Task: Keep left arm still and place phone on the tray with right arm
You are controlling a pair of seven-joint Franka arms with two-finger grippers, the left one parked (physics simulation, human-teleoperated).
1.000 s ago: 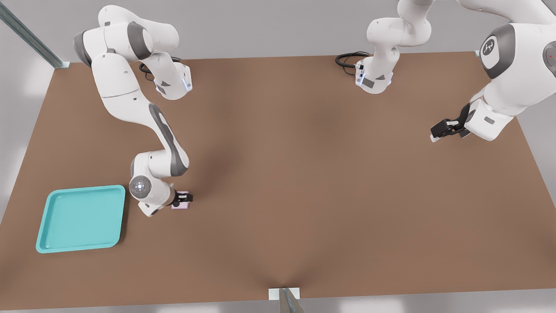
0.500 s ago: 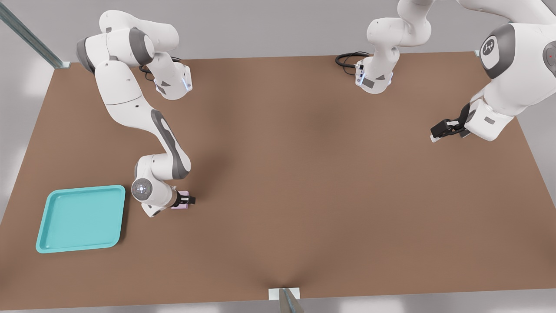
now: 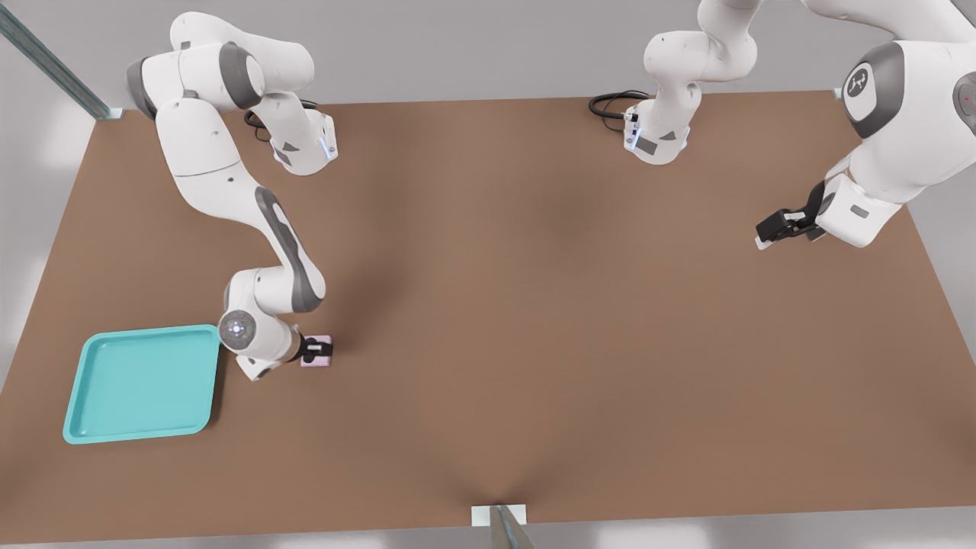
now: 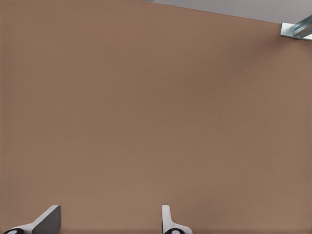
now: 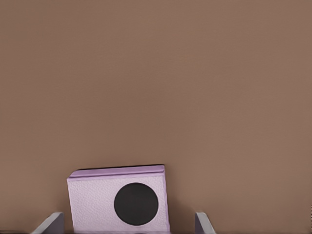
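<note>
The pale pink phone (image 3: 317,361) rests on the brown table (image 3: 534,320), a short way to the front view's right of the turquoise tray (image 3: 141,385). The tray holds nothing. My gripper (image 3: 319,350) is low over the phone, reaching in from the tray side. In the right wrist view the phone (image 5: 97,204) shows one black lens between the gripper (image 5: 127,223) fingertips (image 5: 52,223). The fingers stand open on either side of it, with a clear gap on one side. The phone's lower part is cut off by the frame edge.
Two arm bases (image 3: 305,145) (image 3: 656,137) stand at the table's back edge, with a black cable (image 3: 610,103) beside each. The parked arm's gripper (image 3: 781,227) hangs at the front view's right. A metal bracket (image 3: 499,518) sits at the front edge.
My wrist and gripper first edged to the front view's right, then drew back a little toward the tray. The phone has stayed in place on the table.
</note>
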